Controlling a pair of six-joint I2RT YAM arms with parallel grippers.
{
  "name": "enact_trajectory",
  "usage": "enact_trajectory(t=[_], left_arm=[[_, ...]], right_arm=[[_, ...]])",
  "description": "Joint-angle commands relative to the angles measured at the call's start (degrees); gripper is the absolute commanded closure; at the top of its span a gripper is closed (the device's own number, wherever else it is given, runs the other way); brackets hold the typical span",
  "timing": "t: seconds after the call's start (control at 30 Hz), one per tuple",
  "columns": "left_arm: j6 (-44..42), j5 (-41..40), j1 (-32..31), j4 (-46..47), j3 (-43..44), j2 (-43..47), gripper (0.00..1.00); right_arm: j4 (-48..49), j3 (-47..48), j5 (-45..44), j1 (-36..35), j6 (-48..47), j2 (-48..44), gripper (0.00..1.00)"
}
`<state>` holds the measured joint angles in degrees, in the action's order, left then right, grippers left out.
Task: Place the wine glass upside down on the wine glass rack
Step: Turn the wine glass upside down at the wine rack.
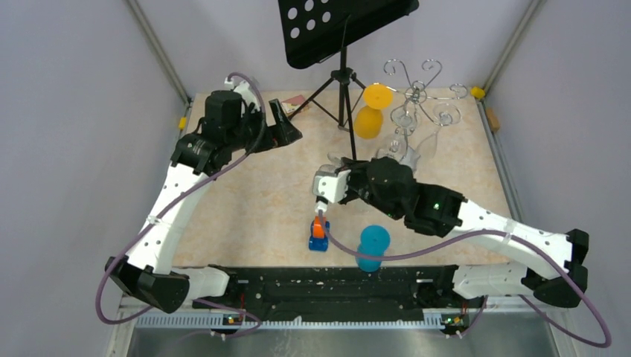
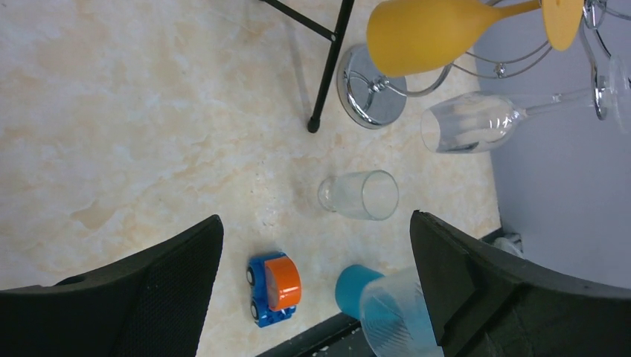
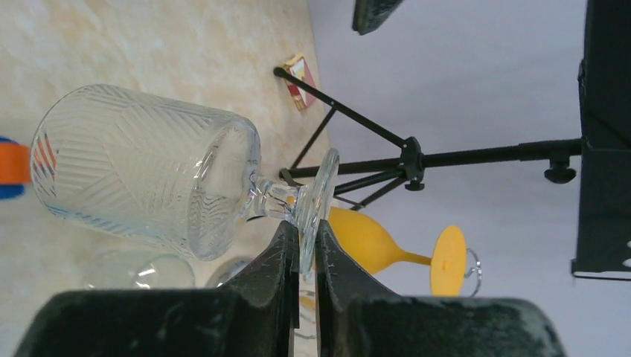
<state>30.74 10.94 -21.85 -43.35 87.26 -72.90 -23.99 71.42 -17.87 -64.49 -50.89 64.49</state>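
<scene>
- Black fingers of the right gripper fill the foreground of the right wrist view. They are pressed onto the round foot of the wine glass, one on each face. Its ribbed clear bowl juts out past the fingertips, and the glass is carried over the middle of the bench.
- Left gripper hovers near the far left corner, jaws spread wide with nothing between them.
- Music stand, black, rises at the far edge with its tripod legs on the bench.
- Wine glass rack stands toward the far right corner, just right of the tripod. An orange glass and two clear glasses hang from it, bowls down.
- Blue glass sits by the near edge, right of centre.
- Clear tumbler sits between the rack and the blue glass.
- Toy car, blue with an orange top, sits just left of the blue glass.
- Small box lies by the far edge, left of the tripod.
</scene>
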Motion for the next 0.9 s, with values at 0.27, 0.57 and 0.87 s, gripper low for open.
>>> enact_trajectory(t=[0.27,0.57,0.87], left_arm=[[11.7,20.2,2.3,8.9,-4.0,-2.9,0.09],[20.2,32.5,1.8,14.9,-5.7,-7.0,0.16],[18.4,38.3,-1.7,15.3,-4.3,-8.8,0.33]], right_arm=[[29.7,-16.5,-16.0,-7.4,-27.0,-4.3,1.0],[34.6,-22.7,-18.5,-9.4,-34.0,-7.0,1.0],[35.0,-23.6,-19.7,-10.7,-35.1,-7.2,1.0]])
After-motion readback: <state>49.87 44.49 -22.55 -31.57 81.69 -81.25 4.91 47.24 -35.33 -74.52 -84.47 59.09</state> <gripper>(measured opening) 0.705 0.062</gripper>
